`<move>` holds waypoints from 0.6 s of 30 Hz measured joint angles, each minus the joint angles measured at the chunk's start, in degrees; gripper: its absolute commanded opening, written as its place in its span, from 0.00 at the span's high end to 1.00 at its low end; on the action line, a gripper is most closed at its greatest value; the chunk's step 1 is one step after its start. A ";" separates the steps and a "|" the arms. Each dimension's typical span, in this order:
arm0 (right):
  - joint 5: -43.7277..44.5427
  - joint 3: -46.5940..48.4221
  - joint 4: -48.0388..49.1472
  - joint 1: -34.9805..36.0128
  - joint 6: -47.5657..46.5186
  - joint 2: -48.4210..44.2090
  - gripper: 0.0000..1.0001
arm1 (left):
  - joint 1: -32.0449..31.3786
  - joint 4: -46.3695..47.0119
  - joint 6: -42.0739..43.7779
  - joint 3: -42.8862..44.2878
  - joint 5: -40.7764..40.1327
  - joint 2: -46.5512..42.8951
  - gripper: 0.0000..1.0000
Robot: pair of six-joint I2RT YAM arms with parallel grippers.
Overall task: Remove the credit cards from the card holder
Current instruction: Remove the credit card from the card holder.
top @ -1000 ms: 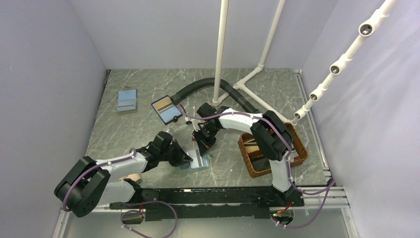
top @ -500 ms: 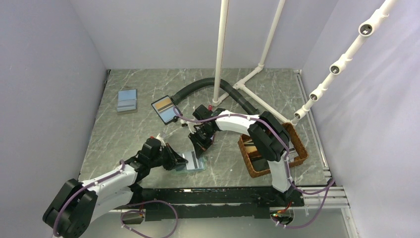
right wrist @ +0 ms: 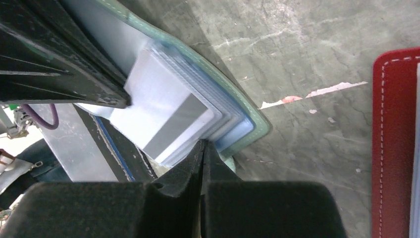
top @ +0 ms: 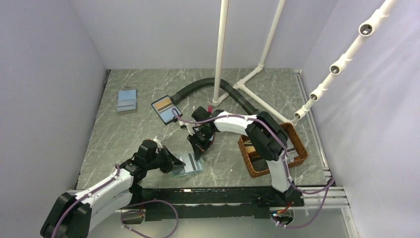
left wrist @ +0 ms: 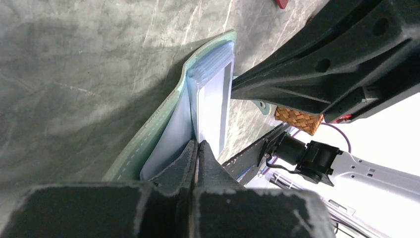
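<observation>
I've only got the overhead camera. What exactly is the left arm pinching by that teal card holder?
Observer: On the left wrist camera, the left gripper has its jaws shut on the card holder's pale sleeves, with a card inside.
Operator: And the right arm?
Observer: The right gripper has its jaws shut at the card holder's corner; pinching or just pressing, I can't tell.
Operator: Anything else nearby?
Observer: A red-edged holder lies on the table, apart from the teal one.
</observation>
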 measured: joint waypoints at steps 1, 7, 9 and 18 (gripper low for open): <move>-0.37 0.00 -0.02 -0.09 0.04 0.26 1.00 | 0.15 -0.79 0.13 0.00 0.24 -0.70 1.00; -0.33 0.02 0.00 -0.02 0.02 0.63 1.00 | 1.25 -4.35 0.87 0.00 1.25 -4.92 1.00; 0.17 -0.02 -0.11 0.02 -0.11 0.66 1.00 | 1.51 -5.27 1.03 0.00 1.53 -5.79 1.00; -0.15 -0.02 0.13 0.17 -0.46 0.76 0.93 | 2.23 -13.20 4.33 1.42 1.77 -9.70 1.00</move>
